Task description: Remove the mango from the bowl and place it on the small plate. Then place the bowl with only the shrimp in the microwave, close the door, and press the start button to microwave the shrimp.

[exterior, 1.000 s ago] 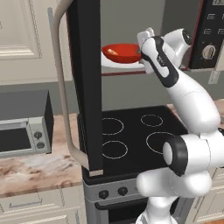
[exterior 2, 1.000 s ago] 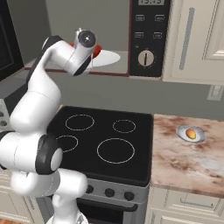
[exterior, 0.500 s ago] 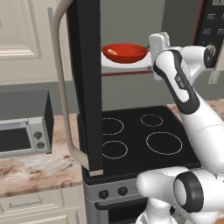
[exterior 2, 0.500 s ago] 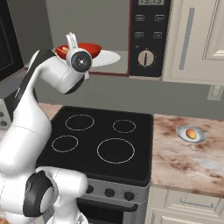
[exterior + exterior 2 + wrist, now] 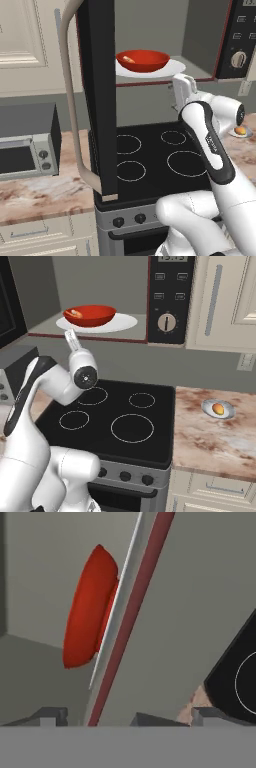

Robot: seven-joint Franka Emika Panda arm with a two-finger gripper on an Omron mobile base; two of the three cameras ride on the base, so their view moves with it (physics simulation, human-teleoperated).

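Bowl sits in microwave, door open, claw out and empty.
Left base view: red bowl (image 5: 142, 60) with shrimp (image 5: 128, 59) on the white turntable plate (image 5: 172, 66) inside the microwave (image 5: 239, 42); door (image 5: 100, 95) swung wide; gripper (image 5: 181, 92) just below the cavity edge; mango (image 5: 241, 131) on the small plate (image 5: 236, 134). Right base view: bowl (image 5: 90, 315) in the cavity, mango (image 5: 218, 408) on the saucer (image 5: 218, 409) on the counter (image 5: 215, 431). Hand view: fingertips (image 5: 50, 714) spread wide, nothing between them, bowl (image 5: 90, 607) ahead.
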